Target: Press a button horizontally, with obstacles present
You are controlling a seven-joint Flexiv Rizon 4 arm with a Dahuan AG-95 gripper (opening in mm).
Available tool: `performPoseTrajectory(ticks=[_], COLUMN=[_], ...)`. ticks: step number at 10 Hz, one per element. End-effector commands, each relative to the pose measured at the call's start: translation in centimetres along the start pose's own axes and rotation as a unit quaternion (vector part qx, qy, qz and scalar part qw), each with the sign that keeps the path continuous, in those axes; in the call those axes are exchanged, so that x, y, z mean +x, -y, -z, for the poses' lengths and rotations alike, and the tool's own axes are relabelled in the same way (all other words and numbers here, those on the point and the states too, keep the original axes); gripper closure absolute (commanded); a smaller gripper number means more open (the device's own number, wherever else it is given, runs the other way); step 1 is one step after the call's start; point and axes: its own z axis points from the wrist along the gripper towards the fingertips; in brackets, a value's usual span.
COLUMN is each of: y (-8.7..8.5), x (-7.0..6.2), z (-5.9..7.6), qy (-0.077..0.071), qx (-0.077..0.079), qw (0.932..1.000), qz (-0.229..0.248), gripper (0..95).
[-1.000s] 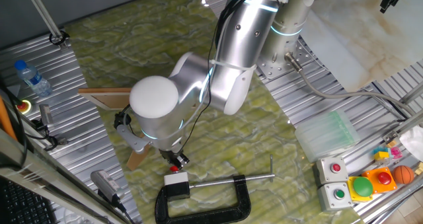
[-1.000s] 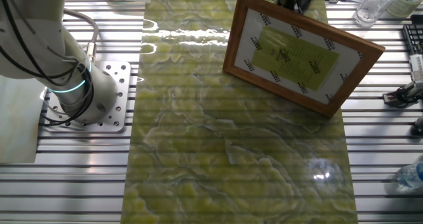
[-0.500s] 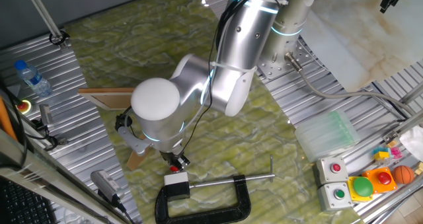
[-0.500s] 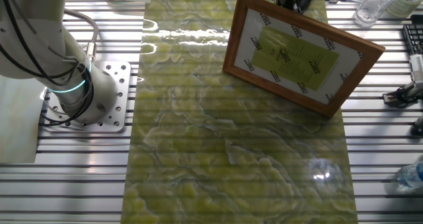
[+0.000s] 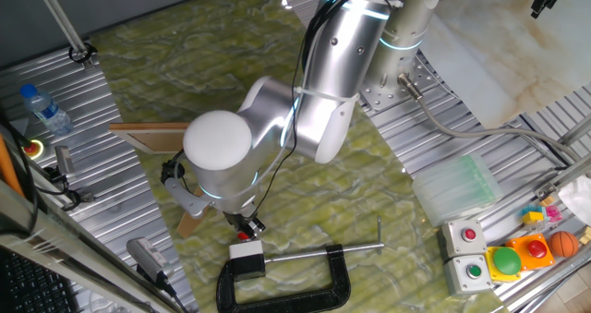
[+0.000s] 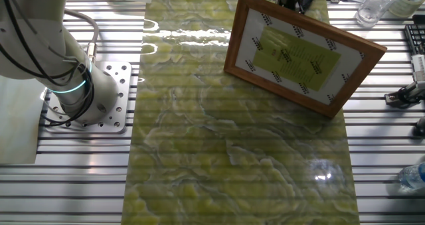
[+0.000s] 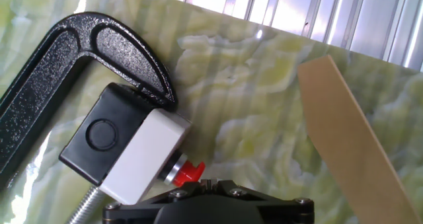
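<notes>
— So, where is the end effector?

— At the bottom edge of the hand view, dark, right against the button. The red cap points toward it and seems to touch it.

— Open or closed?

— Closed.

— And the button's box?

— White box with a black base, lying on its side, held in the black C-clamp on the green marbled bench.

— The obstacles?

— A wooden strip lies to the right, apart from the button. In one fixed view the board sits farther back, behind the arm.
</notes>
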Motion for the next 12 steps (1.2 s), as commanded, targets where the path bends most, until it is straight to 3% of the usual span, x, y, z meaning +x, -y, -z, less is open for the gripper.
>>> performPoseTrajectory(ticks=[1,6,11,12], y=[-0.12,-0.19,-0.35,-0.43], x=[-0.18,-0.33,-0.57,-0.79], z=[-0.01,0.03,0.12,0.05], qy=[0.001,0.005,0.018,0.026], qx=[0.001,0.005,0.003,-0.011], qw=[1.0,0.9998,0.9993,0.999], qz=[0.001,0.02,0.032,0.034], gripper=[95.0,95.0,95.0,95.0])
